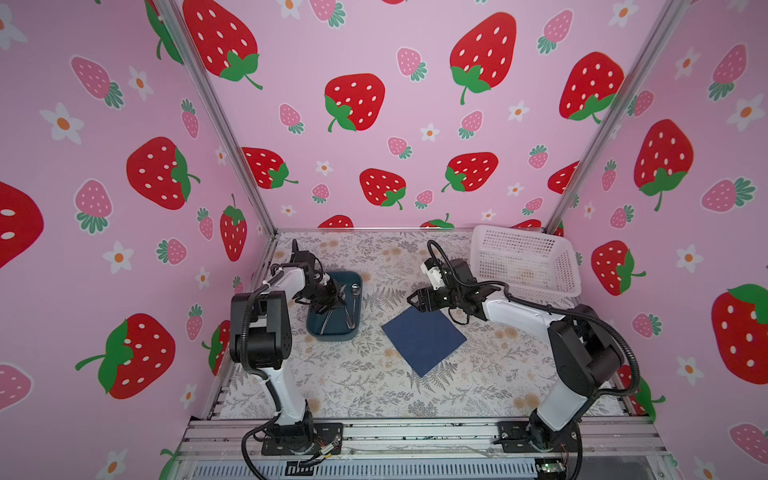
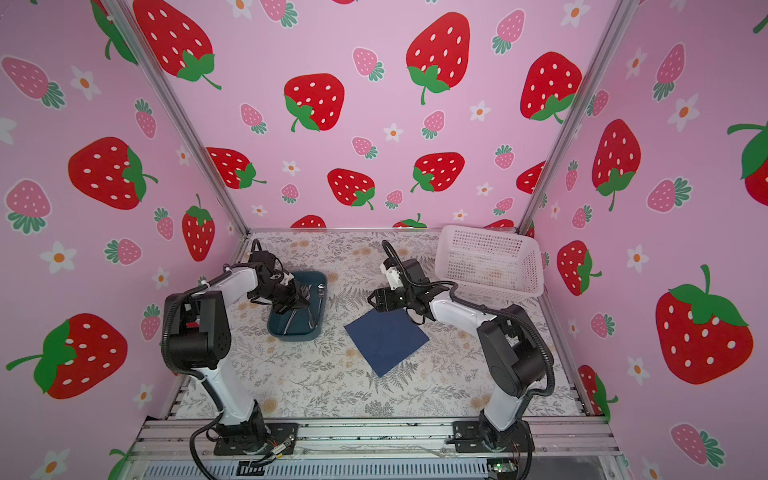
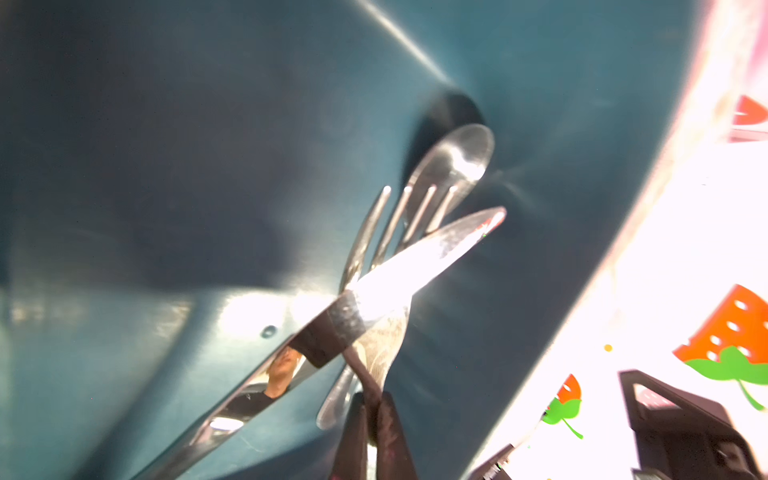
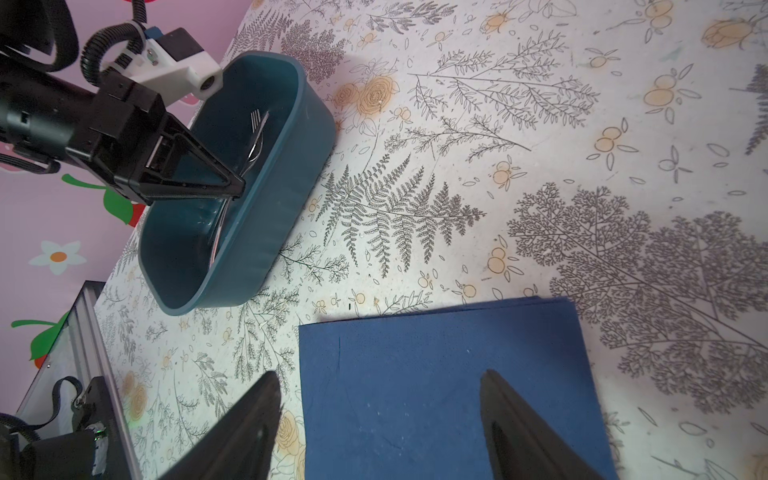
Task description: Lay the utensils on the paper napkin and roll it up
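Observation:
Three shiny utensils lie in the dark teal tub (image 1: 332,337) (image 2: 291,336): a knife (image 3: 415,266), a fork (image 3: 386,224) and a spoon (image 3: 453,162). My left gripper (image 1: 332,305) (image 3: 372,409) reaches into the tub and is shut on one thin utensil handle, seemingly the fork's. The navy paper napkin (image 1: 424,340) (image 2: 386,340) (image 4: 436,374) lies flat mid-table with nothing on it. My right gripper (image 1: 413,301) (image 4: 380,378) hovers open over the napkin's far corner, nothing between its fingers.
A white perforated basket (image 1: 523,257) (image 2: 490,257) stands at the back right, close behind the right arm. The tub sits left of the napkin with a strip of floral tablecloth (image 4: 395,199) between them. Strawberry-print walls enclose three sides.

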`<action>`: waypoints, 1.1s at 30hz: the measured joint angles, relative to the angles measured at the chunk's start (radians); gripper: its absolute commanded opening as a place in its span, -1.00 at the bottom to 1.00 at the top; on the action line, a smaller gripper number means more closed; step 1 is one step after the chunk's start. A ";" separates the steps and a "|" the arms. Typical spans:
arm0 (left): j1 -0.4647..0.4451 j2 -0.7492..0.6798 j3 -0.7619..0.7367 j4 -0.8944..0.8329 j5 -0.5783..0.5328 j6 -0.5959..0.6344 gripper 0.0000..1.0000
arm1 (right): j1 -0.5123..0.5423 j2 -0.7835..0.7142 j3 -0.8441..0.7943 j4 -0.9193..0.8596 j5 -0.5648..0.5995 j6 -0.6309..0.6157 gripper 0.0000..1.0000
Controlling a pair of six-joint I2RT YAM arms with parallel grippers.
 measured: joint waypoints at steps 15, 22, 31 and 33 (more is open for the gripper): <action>-0.007 -0.060 -0.031 0.056 0.095 0.029 -1.00 | 0.000 0.000 0.000 0.001 0.000 0.010 0.54; -0.036 -0.068 -0.029 0.051 0.081 0.048 -1.00 | 0.000 0.000 0.000 0.004 0.002 0.011 0.54; -0.076 -0.061 0.011 0.027 0.043 0.057 -1.00 | 0.000 0.000 -0.002 0.009 0.010 0.011 0.54; -0.077 -0.050 0.030 0.026 0.043 0.057 -1.00 | 0.000 0.000 -0.002 0.009 0.011 0.011 0.55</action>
